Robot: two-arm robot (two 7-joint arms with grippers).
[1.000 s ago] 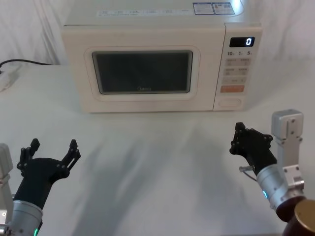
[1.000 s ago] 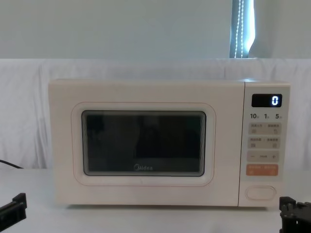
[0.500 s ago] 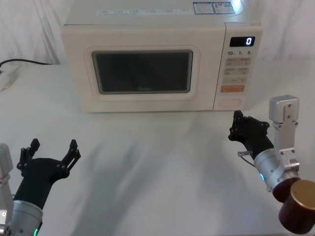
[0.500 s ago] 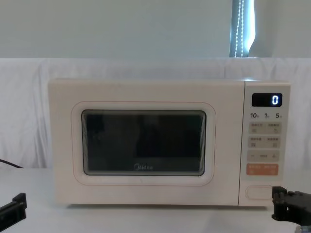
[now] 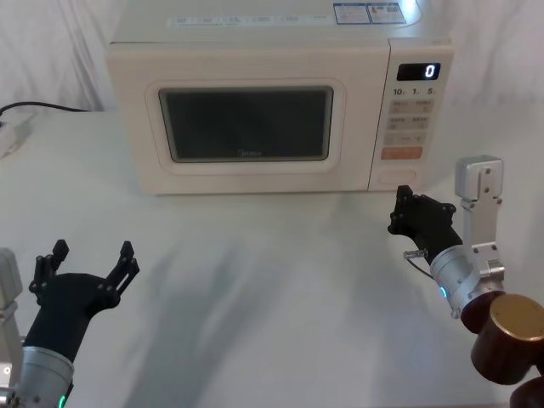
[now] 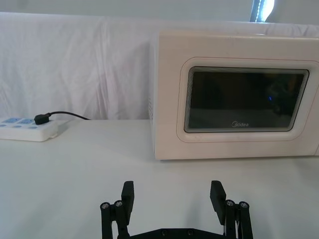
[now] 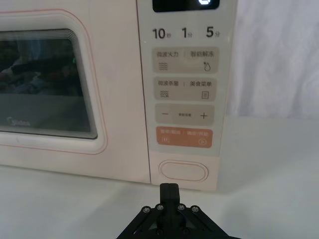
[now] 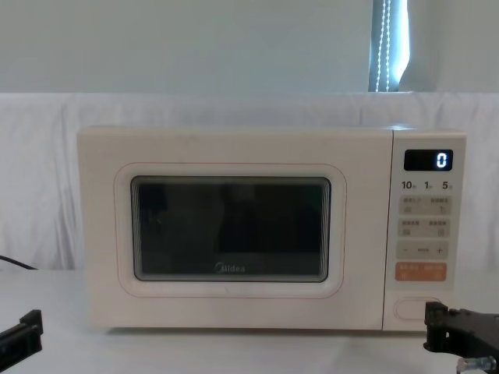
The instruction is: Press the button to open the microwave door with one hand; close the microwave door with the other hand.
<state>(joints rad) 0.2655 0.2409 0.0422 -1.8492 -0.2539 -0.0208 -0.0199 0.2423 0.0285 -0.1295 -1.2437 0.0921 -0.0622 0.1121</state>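
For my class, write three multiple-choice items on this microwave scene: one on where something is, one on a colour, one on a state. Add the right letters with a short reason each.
1. Where is the right gripper?
A. at the door window
B. just before the button
C. on the microwave's top

2. What colour is the key just above the button?
A. orange
B. green
C. blue

3. How is the microwave door?
A. wide open
B. taken off
C. shut

Answers: 1 B, the shut fingers point at the pill-shaped key, not yet touching. 2 A, the orange key sits above it. 3 C, the door lies flush with the panel, while the open left gripper waits low on the left.
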